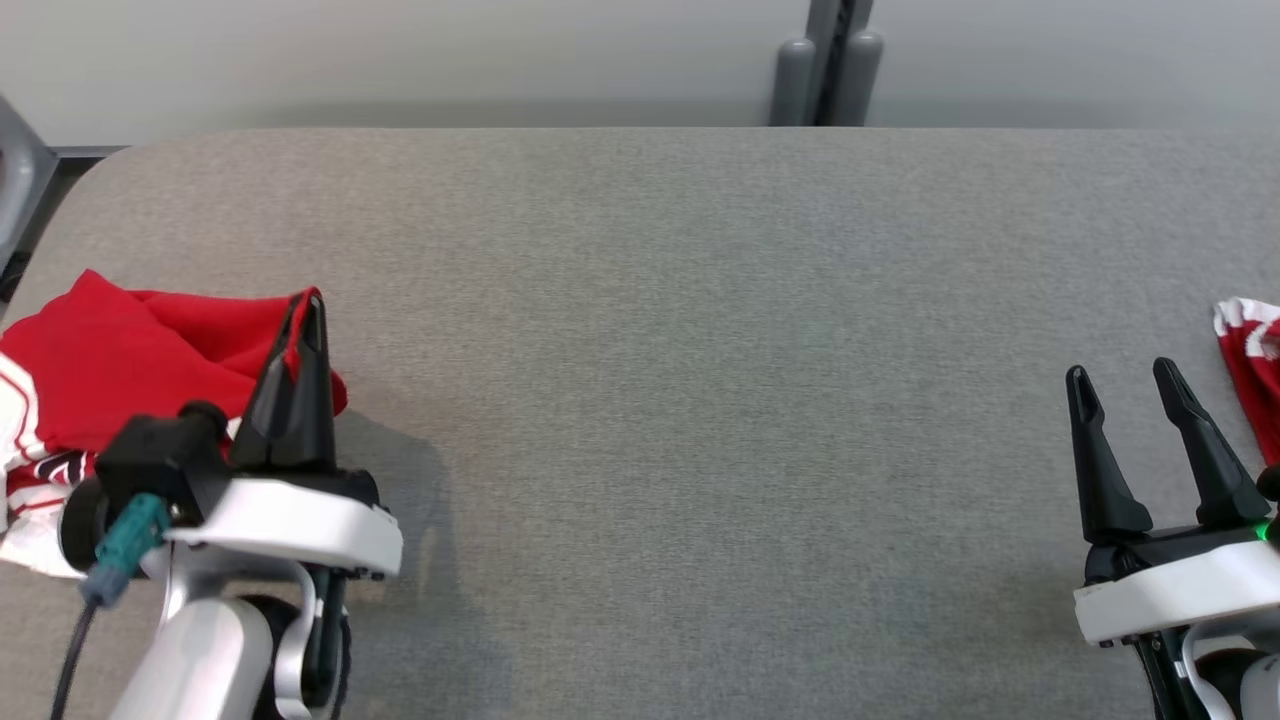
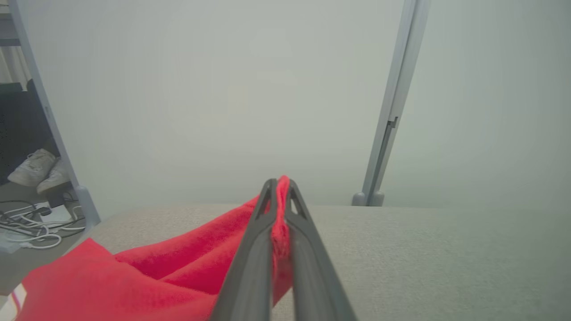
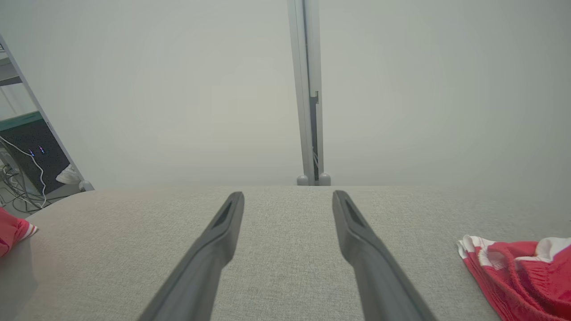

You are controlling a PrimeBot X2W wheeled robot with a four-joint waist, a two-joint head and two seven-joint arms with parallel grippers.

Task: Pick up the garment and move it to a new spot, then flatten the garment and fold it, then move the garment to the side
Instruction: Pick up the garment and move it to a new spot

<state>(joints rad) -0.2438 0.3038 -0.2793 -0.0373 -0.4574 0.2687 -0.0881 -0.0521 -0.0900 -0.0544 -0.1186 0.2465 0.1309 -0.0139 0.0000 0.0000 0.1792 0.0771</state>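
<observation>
A red garment (image 1: 120,350) with white trim lies bunched at the table's left edge. My left gripper (image 1: 308,305) is shut on a raised fold of it. In the left wrist view the red cloth (image 2: 178,263) is pinched between the two dark fingers near the left gripper's tips (image 2: 279,185) and drapes down to the left. My right gripper (image 1: 1122,378) stands open above bare table at the right. In the right wrist view the right gripper (image 3: 287,196) has nothing between its spread fingers.
A second red and white cloth (image 1: 1250,360) lies at the table's right edge, also seen in the right wrist view as a crumpled piece (image 3: 522,272). The grey felt table (image 1: 680,330) stretches wide between the arms. A grey post (image 1: 825,65) stands behind it.
</observation>
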